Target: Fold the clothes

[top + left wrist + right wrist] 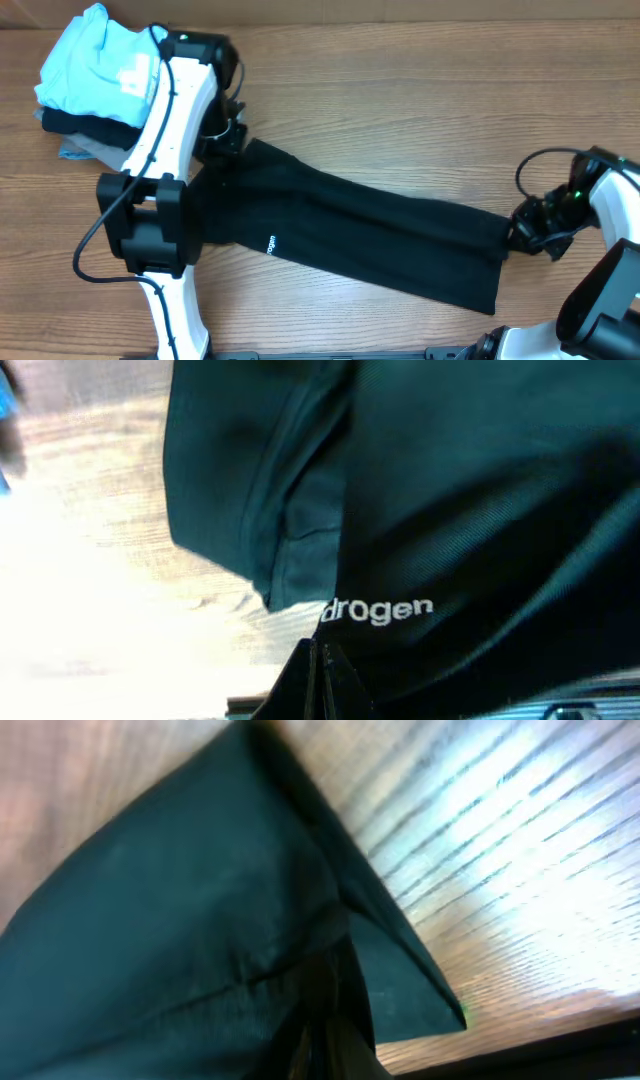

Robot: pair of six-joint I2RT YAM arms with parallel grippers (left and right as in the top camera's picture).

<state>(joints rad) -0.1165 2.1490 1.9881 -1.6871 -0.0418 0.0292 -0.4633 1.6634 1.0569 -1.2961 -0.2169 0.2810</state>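
Observation:
The black polo shirt [370,230] lies stretched in a long band across the wooden table, folded lengthwise, with a small white mark on its near edge. My left gripper [228,140] is shut on the shirt's far left end; the left wrist view shows the black fabric [450,490] with white lettering pinched in the fingers [322,680]. My right gripper [518,236] is shut on the shirt's right end; the right wrist view shows a fabric corner [200,920] held between the fingers [325,1040].
A pile of folded garments stands at the back left: a light blue shirt [95,65] on top of darker and grey ones [80,135]. The left arm's body [150,230] overhangs the shirt's left part. Bare wood table [420,110] surrounds the shirt.

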